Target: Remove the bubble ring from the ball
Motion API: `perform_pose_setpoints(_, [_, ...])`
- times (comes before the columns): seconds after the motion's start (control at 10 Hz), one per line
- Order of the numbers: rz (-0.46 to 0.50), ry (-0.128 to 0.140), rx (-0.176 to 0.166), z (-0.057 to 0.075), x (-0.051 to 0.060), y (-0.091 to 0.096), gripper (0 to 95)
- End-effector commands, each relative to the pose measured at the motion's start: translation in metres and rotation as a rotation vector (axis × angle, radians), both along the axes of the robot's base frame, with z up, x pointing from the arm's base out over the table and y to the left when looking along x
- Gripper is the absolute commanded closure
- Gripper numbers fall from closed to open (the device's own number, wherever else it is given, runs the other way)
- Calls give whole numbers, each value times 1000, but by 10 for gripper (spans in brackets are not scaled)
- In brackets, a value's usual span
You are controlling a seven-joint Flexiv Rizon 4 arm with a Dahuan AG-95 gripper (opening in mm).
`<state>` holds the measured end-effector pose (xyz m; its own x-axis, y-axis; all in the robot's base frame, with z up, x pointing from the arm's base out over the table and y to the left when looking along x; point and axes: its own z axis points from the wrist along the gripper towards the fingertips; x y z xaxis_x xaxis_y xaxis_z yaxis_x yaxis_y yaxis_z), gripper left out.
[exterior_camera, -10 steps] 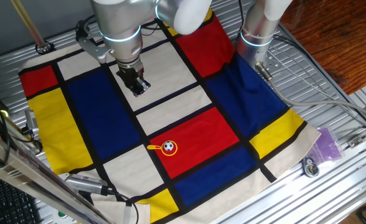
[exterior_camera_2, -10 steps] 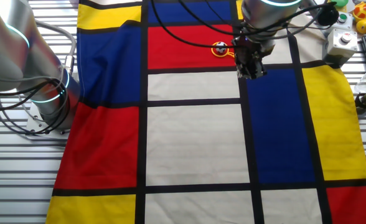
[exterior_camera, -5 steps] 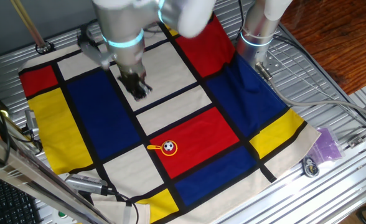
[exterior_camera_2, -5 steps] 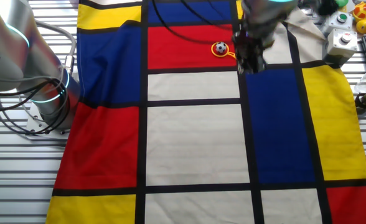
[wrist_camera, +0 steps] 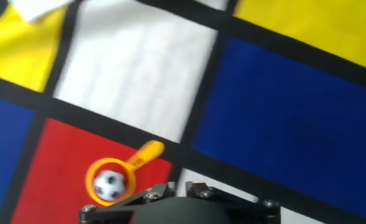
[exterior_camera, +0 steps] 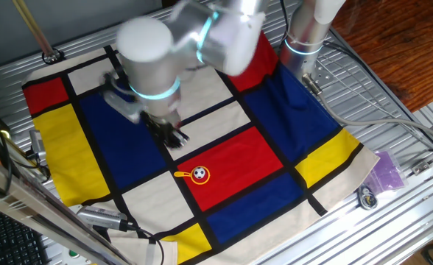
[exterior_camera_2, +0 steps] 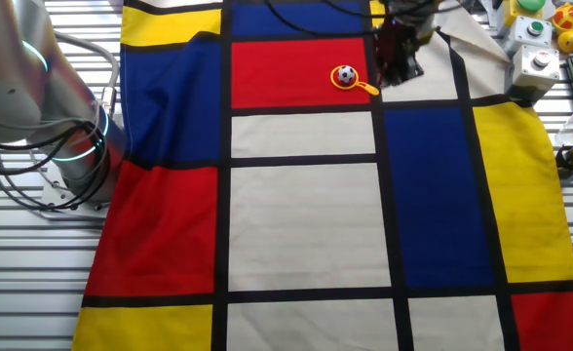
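Checked cloth (exterior_camera: 224,110) in red, blue, yellow and white spread over the counter (exterior_camera: 393,96), purple bag (exterior_camera: 386,170) near its corner, button boxes (exterior_camera_2: 538,64), yellow toy (exterior_camera_2: 568,18)

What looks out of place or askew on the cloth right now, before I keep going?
Only a corner of the cloth stands out. The bubble ring lies flat on the red patch with the ball sitting inside its hoop, handle pointing toward the white patch. The gripper hovers apart from both. The cloth has one corner folded over, by a yellow patch.
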<state>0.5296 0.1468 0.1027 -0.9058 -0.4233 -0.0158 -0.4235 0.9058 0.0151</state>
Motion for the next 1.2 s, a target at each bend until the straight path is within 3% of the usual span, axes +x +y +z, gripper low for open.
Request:
perform_pose_setpoints(0.1, [28, 6, 5, -16, -8, 17, 380])
perform_pose_setpoints(0.3, [42, -2, 10, -30, -14, 24, 380])
perform_pose_setpoints(0.8, [43, -2, 17, -48, -22, 43, 380])
perform_pose_setpoints(1.2, [43, -8, 27, -62, -28, 49, 380])
